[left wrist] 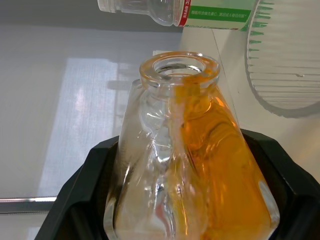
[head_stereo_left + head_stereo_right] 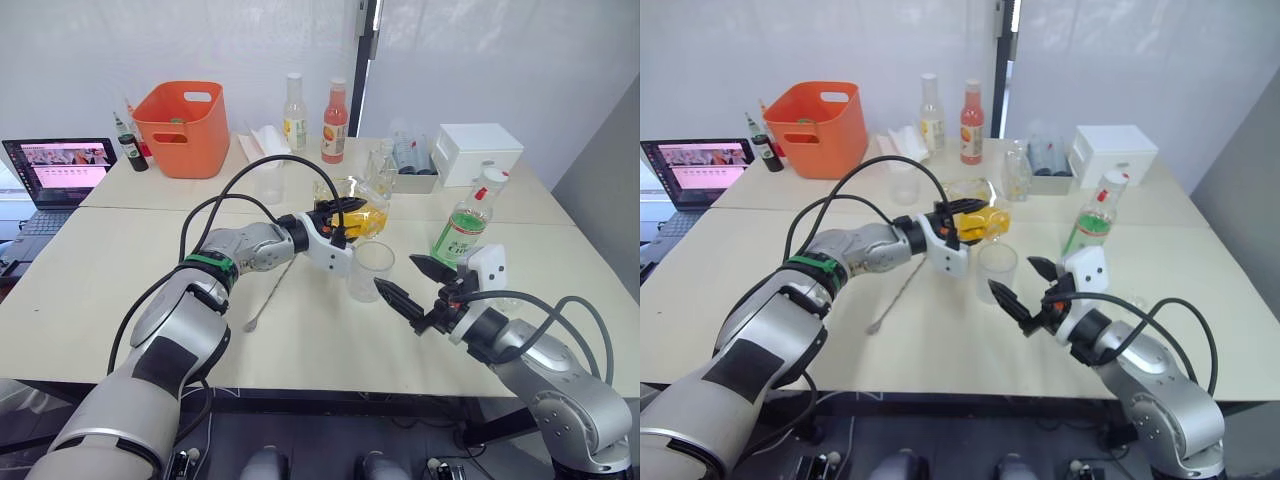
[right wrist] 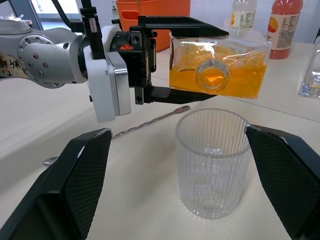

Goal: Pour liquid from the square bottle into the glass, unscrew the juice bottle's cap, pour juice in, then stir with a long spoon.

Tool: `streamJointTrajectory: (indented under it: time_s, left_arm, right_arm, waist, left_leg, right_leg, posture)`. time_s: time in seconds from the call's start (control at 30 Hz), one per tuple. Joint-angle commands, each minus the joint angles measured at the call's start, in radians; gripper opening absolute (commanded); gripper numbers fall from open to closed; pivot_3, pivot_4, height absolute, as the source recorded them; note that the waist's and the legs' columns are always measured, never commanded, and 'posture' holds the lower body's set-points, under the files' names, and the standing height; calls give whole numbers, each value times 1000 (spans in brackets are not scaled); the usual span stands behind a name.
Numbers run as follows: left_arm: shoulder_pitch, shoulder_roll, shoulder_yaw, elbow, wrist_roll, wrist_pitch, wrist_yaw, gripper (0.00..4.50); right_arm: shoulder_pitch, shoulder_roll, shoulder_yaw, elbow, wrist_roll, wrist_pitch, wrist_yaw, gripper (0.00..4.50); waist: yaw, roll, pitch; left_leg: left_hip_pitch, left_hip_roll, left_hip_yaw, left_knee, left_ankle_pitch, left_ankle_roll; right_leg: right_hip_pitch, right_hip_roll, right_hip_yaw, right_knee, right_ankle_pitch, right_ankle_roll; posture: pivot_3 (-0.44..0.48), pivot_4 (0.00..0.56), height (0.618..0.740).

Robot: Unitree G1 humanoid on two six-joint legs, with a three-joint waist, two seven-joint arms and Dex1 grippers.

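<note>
We see the left gripper clamped on the square bottle, tipped sideways above the glass. Glass bottle: heavy, slick, breakable; we judge the flat sides safest. Right gripper is spread wide, empty, facing the glass.

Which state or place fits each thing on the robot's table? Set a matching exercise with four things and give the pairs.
Things:
1. square bottle
2. glass
3. juice bottle
4. long spoon

States or places:
A. lying flat on the table, under the left arm
B. tilted on its side, held in the left gripper
C. upright and capped, behind the right gripper
D. upright and empty, just beyond the right gripper's open jaws

Pairs: 1-B, 2-D, 3-C, 4-A
</note>
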State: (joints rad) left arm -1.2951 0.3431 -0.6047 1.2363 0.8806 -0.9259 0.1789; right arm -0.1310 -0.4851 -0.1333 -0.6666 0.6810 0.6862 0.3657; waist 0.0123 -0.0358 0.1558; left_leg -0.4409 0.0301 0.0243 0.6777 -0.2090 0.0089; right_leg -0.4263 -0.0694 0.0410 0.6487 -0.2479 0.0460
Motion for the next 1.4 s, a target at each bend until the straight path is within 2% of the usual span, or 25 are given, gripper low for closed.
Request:
streamJointTrajectory:
  time_s: [0.03, 0.9, 1.4]
  left_arm:
    - [-77, 1, 15, -32, -10, 14, 86, 2786]
    - [-122, 6, -63, -12, 76, 62, 199, 2786]
    - [-127, -3, -64, 2, 64, 64, 185, 2786]
  right_arm:
    - [2, -3, -29, -43, 20, -10, -5, 4500]
    - [13, 6, -25, -55, 37, -11, -26, 4500]
    - [19, 13, -22, -59, 34, -15, -33, 4500]
  waist:
    - [0, 0, 0]
    - [0, 0, 0]
    - [0, 0, 0]
  left_leg:
    - [0, 0, 0, 0, 0, 0]
    - [0, 0, 0, 0, 0, 0]
    - [0, -1, 0, 0, 0, 0]
  right_leg:
    - [0, 0, 0, 0, 0, 0]
    - [0, 0, 0, 0, 0, 0]
    - [0, -1, 0, 0, 0, 0]
  posture:
    - [0, 150, 715]
    - [0, 150, 715]
    - [0, 150, 715]
